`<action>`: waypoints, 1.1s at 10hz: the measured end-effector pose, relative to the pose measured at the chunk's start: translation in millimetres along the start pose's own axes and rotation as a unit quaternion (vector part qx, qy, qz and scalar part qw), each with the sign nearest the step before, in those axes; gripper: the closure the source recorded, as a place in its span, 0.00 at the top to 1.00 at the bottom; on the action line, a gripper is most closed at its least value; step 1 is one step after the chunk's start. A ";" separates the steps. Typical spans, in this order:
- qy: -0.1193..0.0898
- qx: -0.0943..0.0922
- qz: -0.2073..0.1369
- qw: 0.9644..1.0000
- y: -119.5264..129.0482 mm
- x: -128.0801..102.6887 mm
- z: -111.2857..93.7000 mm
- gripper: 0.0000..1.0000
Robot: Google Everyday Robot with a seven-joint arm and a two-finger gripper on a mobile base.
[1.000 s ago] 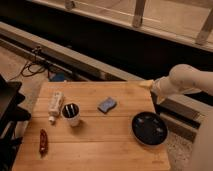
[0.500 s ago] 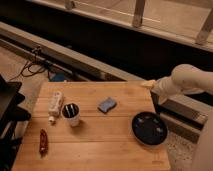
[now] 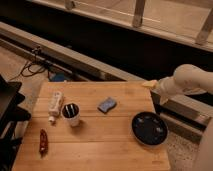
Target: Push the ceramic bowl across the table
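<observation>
The wide, shallow, round black ceramic bowl sits in the lower right of the frame, on the right end of the light-brown wooden plank surface and close to its right edge. It stands upright, with faint pale specks on its dark inside, and it is the largest item on the planks. The robot's white, rounded arm reaches in from the right edge of the frame, roughly level, and narrows toward the left to a tan-tipped wrist. The gripper hangs at the surface's far right corner, above and slightly behind the bowl and apart from it. How wide the gripper stands is not discernible. Five things rest on the surface, one of each. Besides the bowl there is a small white cup with a dark inside standing left of centre. A small blue rectangular pad lies near the middle, between the cup and the bowl. A white tube-shaped pack lies on its side just left of the cup, and a slim red object lies near the lower left corner. One arm is in view. Off the surface, dark cables trail over the floor in the upper left.
</observation>
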 end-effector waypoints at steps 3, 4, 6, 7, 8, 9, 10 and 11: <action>0.004 0.023 -0.003 1.000 -2.2 0.9 8.9 0.52; 0.006 0.040 0.003 0.999 -10.1 0.3 17.6 0.42; 0.006 0.081 0.030 0.996 -43.8 -7.7 34.9 0.23; 0.005 0.099 0.045 0.994 -60.0 -13.0 41.0 0.14; 0.001 0.126 0.069 0.990 -89.0 -22.9 42.5 0.04; -0.001 0.142 0.086 0.986 -106.7 -27.9 42.0 0.00; -0.004 0.160 0.107 0.981 -126.1 -33.0 41.6 0.00; -0.007 0.172 0.134 0.976 -144.1 -36.0 38.7 0.04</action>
